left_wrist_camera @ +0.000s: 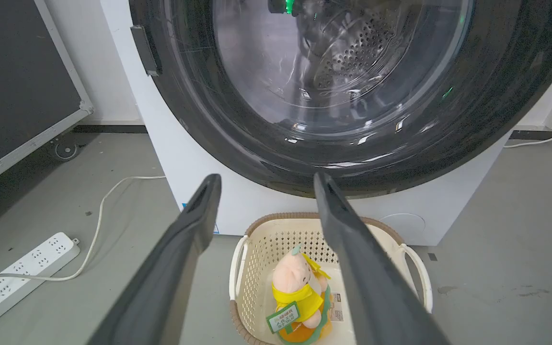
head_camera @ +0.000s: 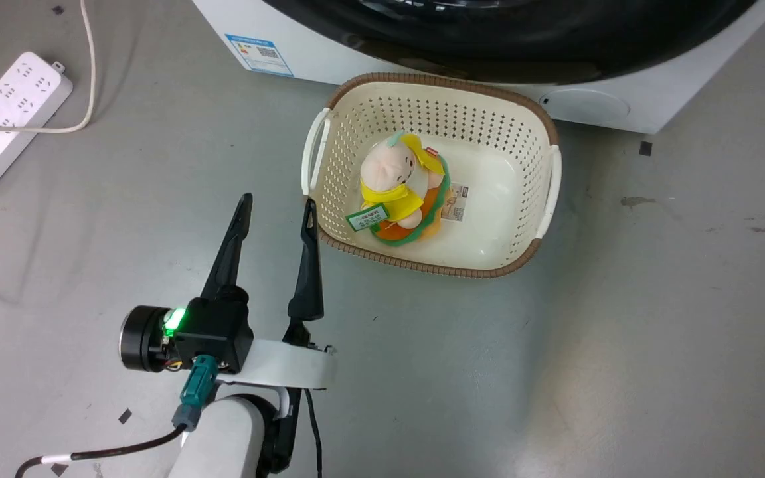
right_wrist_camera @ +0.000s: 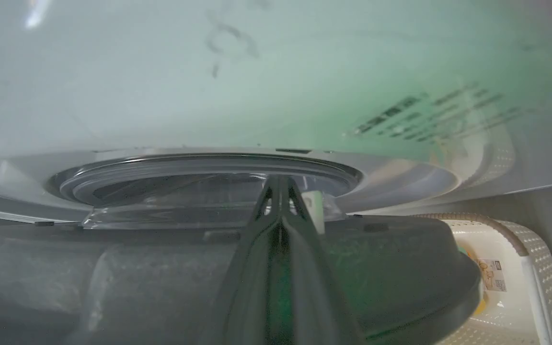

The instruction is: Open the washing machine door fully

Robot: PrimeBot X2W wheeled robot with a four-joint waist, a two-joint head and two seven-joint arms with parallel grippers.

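**Grey floor, door dead ahead: right gripper at the glass, left gripper idle and low**

Grey concrete floor (head_camera: 621, 365) runs up to the white washing machine (left_wrist_camera: 199, 191), which stands at the far edge of the head view; a cream basket (head_camera: 435, 83) holding a plush toy (head_camera: 396, 186) sits just in front of it, and a power strip (head_camera: 10, 113) lies well off to the left

The washing machine door (left_wrist_camera: 237, 139) is a broad glossy black ring around a clear glass window (left_wrist_camera: 281, 72); from the left wrist it stands upright and faces the robot, lying close against the machine's front, so I judge it barely opened if at all; a grey tab (left_wrist_camera: 144, 50) sits on its rim at that view's left, hinge or handle I cannot tell

The right gripper (right_wrist_camera: 279, 179) is much the nearer; its two fingers are pressed together with nothing visible between them, the tips reaching into a narrow gap up to the clear glass bowl (right_wrist_camera: 185, 191), a pale face (right_wrist_camera: 257, 72) on one side and a dark grey rounded mass (right_wrist_camera: 113, 278) on the other; which of these belongs to the door I cannot say; any swing outward would, in my judgement, come from this arm working in that gap

The left gripper (head_camera: 277, 199) hangs low over the floor just left of the basket, fingers spread wide and holding nothing, pointing forward at the machine; the door lies ahead of and above it, well apart
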